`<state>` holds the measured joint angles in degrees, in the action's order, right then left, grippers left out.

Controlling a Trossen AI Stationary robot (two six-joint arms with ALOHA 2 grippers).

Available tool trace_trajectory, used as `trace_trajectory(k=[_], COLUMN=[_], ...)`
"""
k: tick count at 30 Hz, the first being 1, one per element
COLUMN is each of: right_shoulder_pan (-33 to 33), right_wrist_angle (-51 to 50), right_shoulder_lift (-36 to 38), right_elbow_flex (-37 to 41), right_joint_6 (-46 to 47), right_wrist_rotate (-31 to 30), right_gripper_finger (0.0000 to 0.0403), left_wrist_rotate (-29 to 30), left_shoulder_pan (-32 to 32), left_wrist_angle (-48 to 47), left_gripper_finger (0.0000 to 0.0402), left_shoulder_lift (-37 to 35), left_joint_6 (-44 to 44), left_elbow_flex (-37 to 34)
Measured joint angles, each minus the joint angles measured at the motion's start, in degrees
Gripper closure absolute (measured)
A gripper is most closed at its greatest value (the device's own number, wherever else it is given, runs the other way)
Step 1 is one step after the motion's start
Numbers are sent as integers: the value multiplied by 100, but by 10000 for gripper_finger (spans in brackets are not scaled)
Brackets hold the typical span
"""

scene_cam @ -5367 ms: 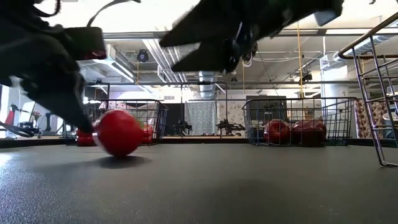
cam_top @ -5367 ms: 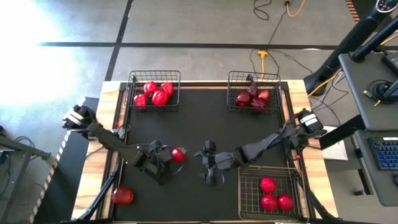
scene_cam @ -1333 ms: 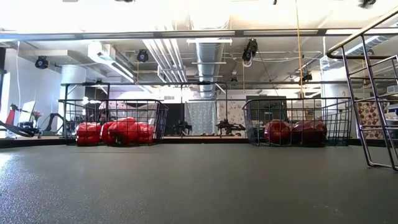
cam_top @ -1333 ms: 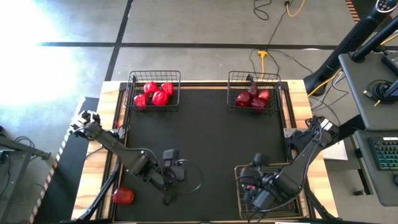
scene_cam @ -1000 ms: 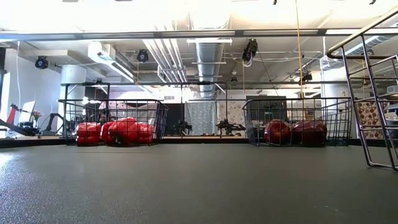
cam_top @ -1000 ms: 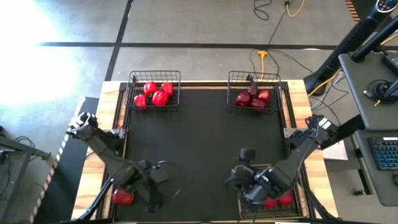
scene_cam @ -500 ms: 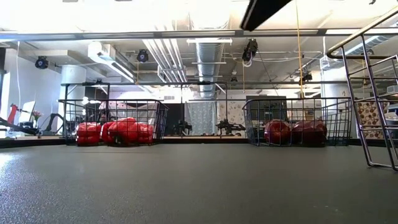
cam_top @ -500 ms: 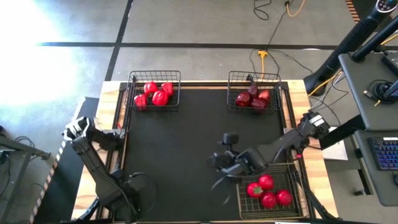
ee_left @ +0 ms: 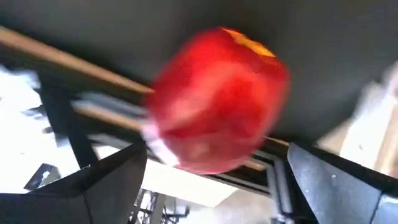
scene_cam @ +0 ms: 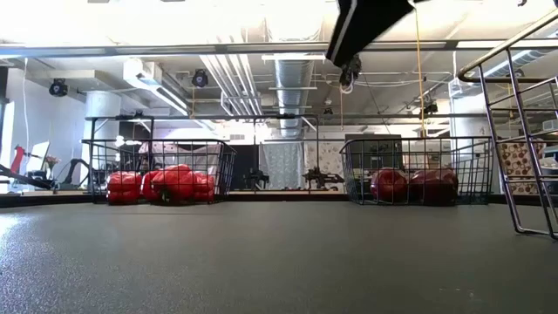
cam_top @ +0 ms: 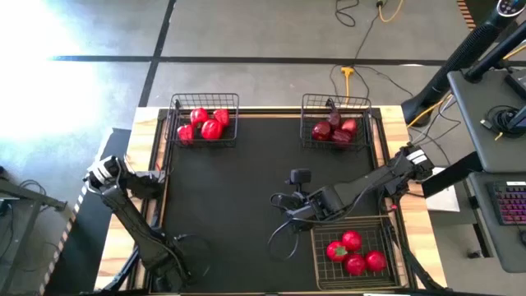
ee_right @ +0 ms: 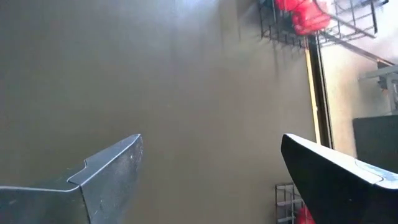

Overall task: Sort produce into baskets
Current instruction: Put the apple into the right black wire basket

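A round red piece of produce (ee_left: pixel 217 99) lies at the mat's near left corner. In the high view my left gripper (cam_top: pixel 170 271) hides it. That gripper is open and tipped down over the fruit, one finger on either side and short of it. My right gripper (cam_top: pixel 289 199) hangs open over the middle of the mat (cam_top: pixel 246 189), holding nothing. The far left basket (cam_top: pixel 204 120) holds bright red peppers. Dark maroon fruits fill the far right basket (cam_top: pixel 335 123). Several tomatoes lie in the near right basket (cam_top: pixel 355 253).
Wooden strips and black rails (ee_left: pixel 74 68) border the mat just beyond the fruit. Loose cable loops (cam_top: pixel 283 238) hang under the right arm, left of the near right basket. In the low view that basket's wall (scene_cam: pixel 523 131) stands at the right.
My left gripper has swung toward the table's near left corner, sunk and tipped downward over the red fruit, which now hides beneath it in the high view. My right gripper has drawn back from above the near right basket toward the middle of the mat, uncovering the tomatoes.
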<state>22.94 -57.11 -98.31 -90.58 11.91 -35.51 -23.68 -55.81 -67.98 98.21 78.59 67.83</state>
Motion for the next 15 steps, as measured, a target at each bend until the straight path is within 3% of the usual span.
trace_trajectory(k=[5, 9, 15], right_shoulder_pan=[28, 28, 44], right_wrist_angle=[-57, -46, -38], right_shoulder_lift=[-2, -2, -6], right_elbow_flex=[283, 584, 984], right_joint_6=[58, 296, 476], right_wrist_rotate=[16, 381, 935], right_gripper_finger=[26, 26, 26], left_wrist_rotate=[-396, -279, 115], left_shoulder_pan=[2, 4, 20], left_wrist_angle=[651, 759, 1664], left_gripper_finger=[29, 29, 29], left_shoulder_lift=[2, 2, 2], left_joint_6=[-344, -460, -446], left_elbow_flex=[-483, -790, -1083])
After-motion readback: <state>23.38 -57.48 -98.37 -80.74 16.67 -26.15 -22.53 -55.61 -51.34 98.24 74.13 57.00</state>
